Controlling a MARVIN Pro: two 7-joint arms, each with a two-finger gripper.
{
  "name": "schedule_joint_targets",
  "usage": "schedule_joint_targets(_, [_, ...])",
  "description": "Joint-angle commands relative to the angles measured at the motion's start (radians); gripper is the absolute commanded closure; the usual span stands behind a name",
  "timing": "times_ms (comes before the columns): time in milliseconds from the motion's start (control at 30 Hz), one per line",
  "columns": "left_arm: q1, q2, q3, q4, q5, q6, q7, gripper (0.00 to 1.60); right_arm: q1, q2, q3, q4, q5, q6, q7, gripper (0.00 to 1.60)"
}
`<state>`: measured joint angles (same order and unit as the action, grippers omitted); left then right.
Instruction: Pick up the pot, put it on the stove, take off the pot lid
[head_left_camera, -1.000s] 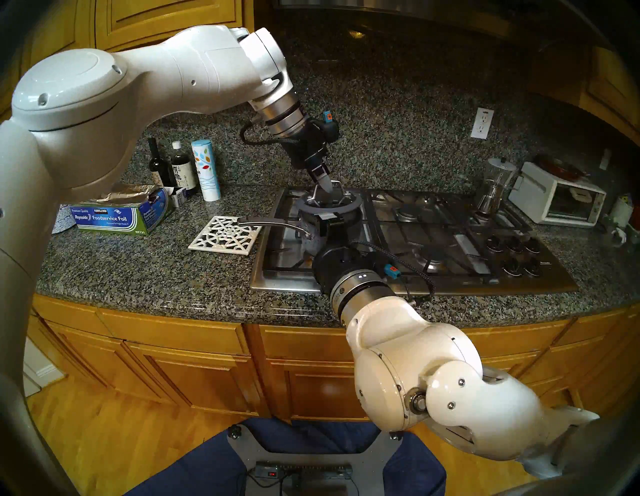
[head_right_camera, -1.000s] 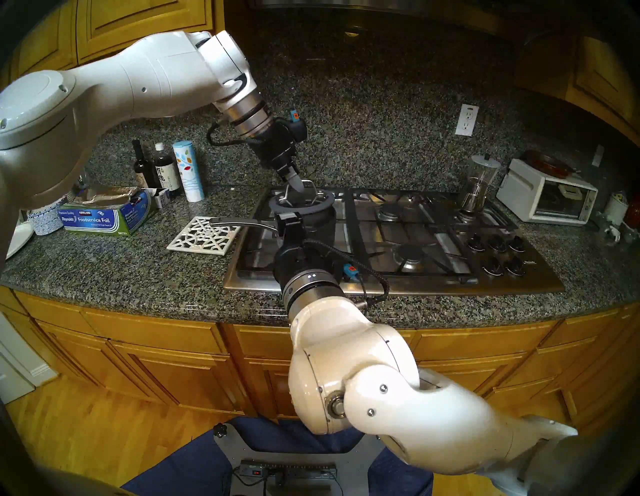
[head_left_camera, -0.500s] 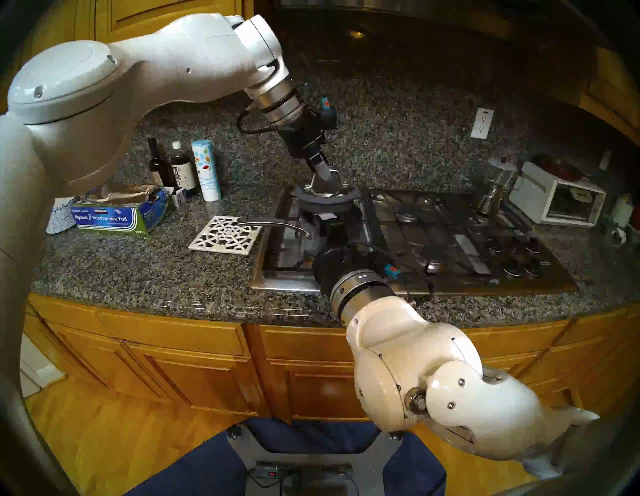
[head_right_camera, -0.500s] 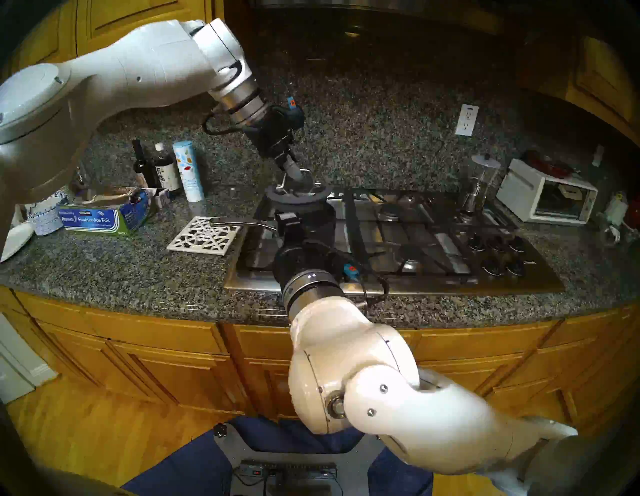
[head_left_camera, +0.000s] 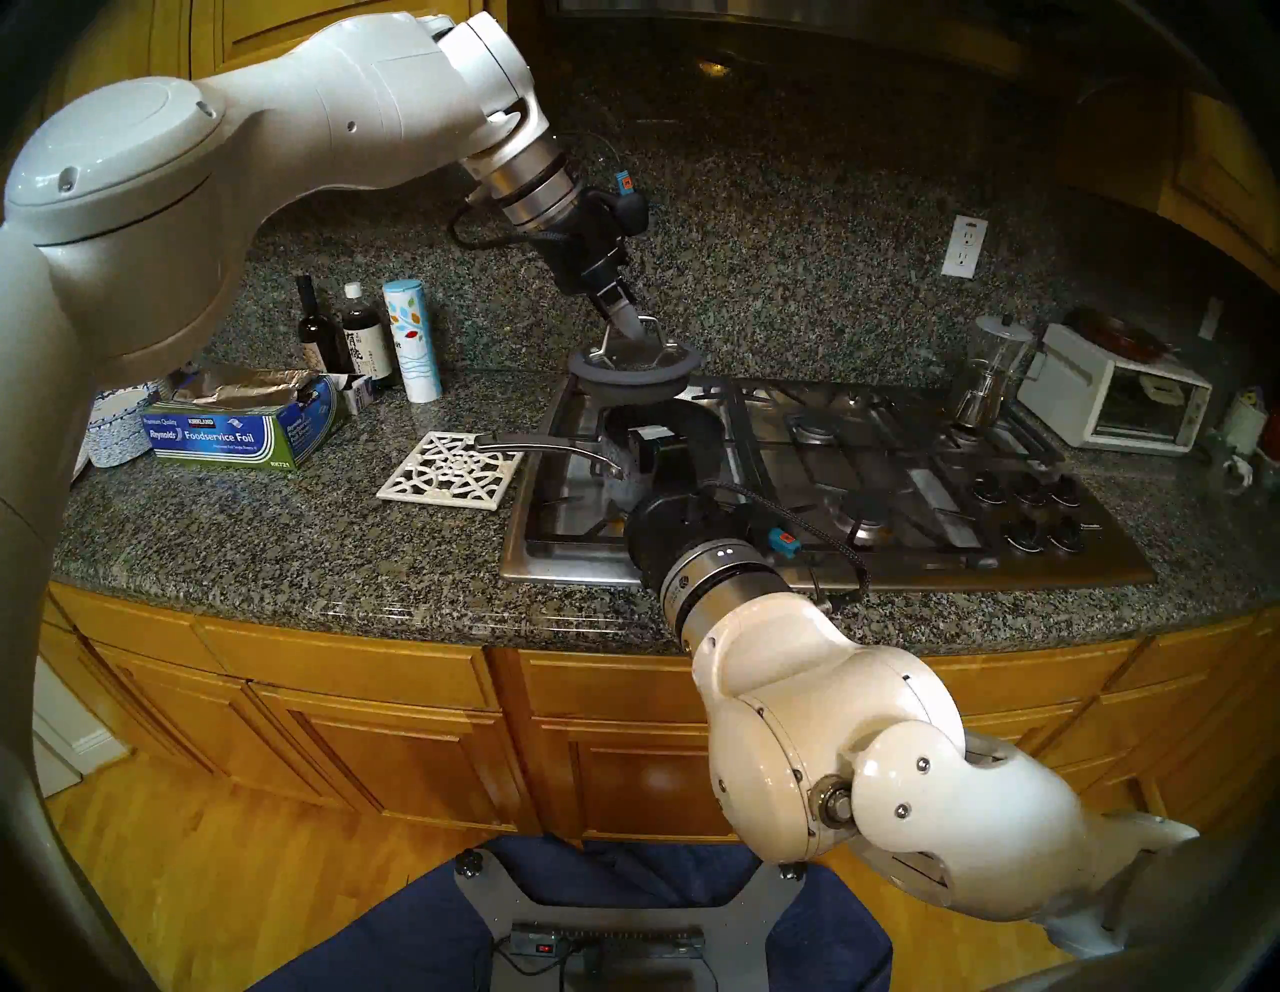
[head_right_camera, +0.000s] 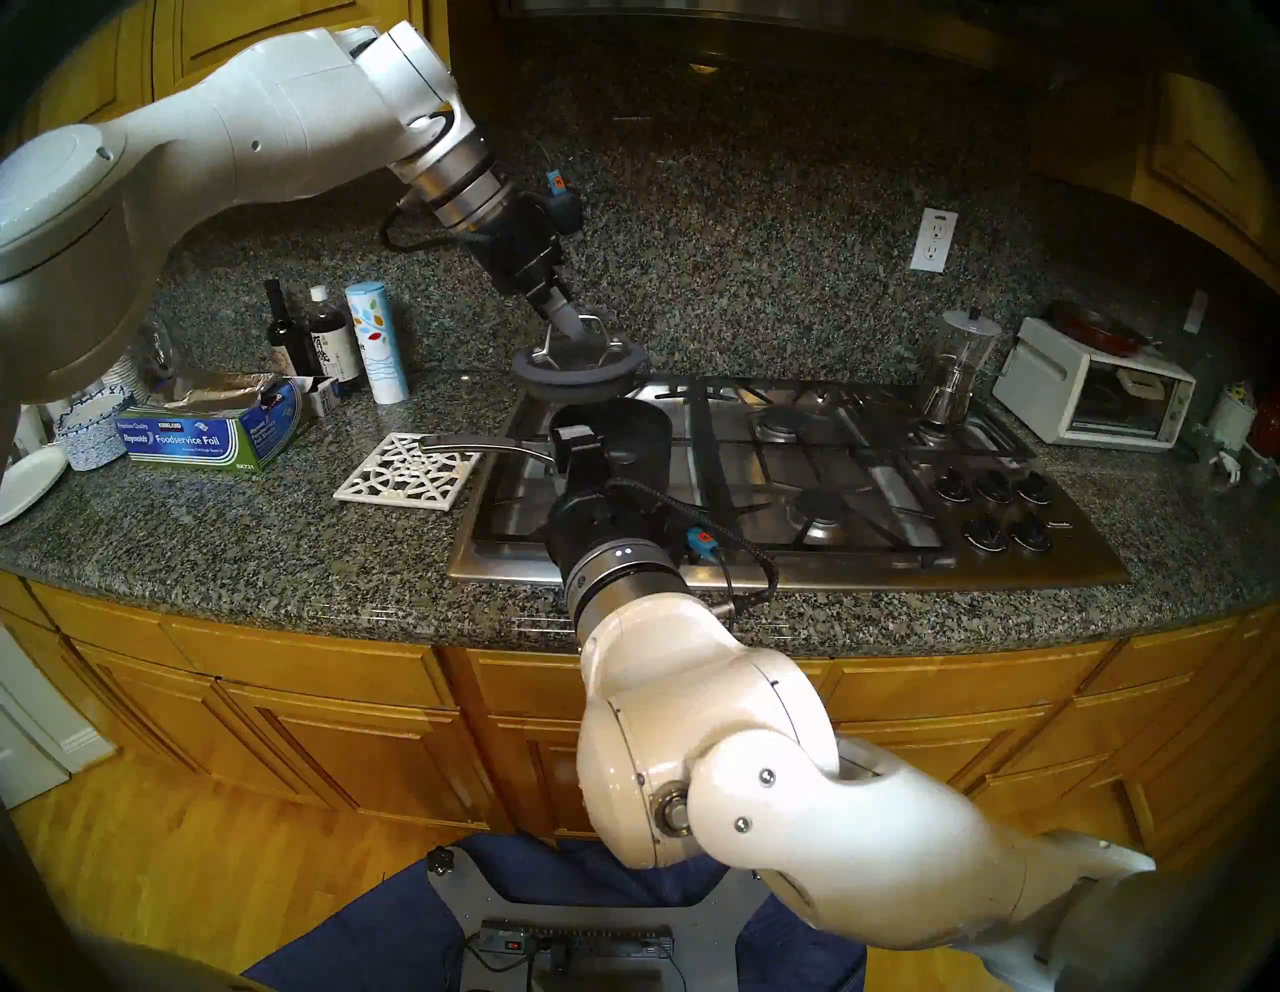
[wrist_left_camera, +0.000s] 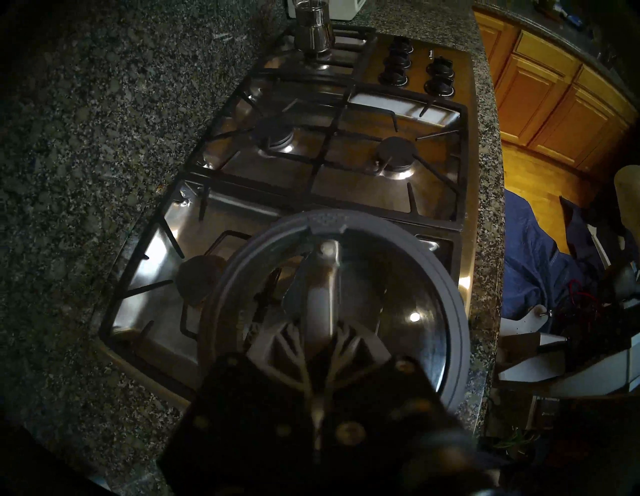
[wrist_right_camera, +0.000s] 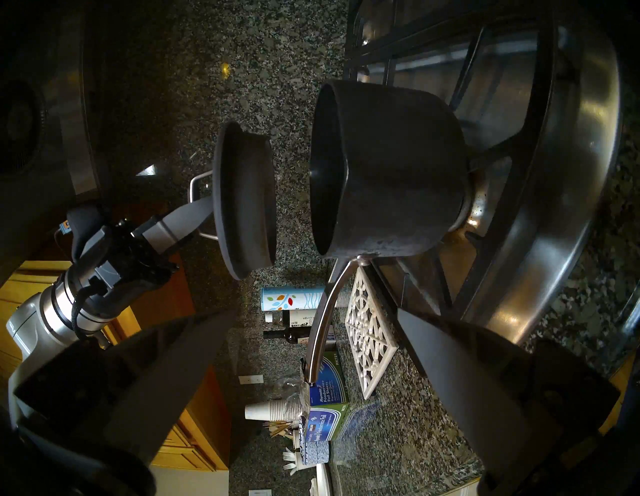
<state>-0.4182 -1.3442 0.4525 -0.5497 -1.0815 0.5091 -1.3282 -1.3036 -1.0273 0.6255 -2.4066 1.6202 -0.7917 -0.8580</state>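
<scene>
Nearest me, my right gripper (wrist_right_camera: 311, 363) waits with fingers spread and empty, just short of the pot (head_left_camera: 682, 433), whose steel handle reaches out over the white trivet (head_left_camera: 450, 471). The pot sits on the stove (head_left_camera: 831, 478), at its left burner, so picking up and placing look done. Beyond and above it, my left gripper (head_left_camera: 634, 331) is pinched on the loop of the pot lid (head_left_camera: 634, 373), which hangs clear of the rim; I judge only setting the lid down remains

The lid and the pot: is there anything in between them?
Nothing. The right wrist view shows only bare air between the pot lid, held up by the left gripper, and the open pot.
</scene>
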Motion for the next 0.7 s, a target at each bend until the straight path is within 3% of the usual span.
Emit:
schedule_joint_targets(0, [-0.042, 0.017, 0.0, 0.075, 0.0, -0.031, -0.103, 1.6, 0.018, -0.004, 0.012, -0.025, -0.012, 0.0, 0.014, 0.0])
schedule_joint_targets(667, [0.029, 0.067, 0.037, 0.238, 0.025, -0.139, -0.137, 1.6, 0.017, -0.005, 0.012, -0.024, -0.012, -0.001, 0.013, 0.0])
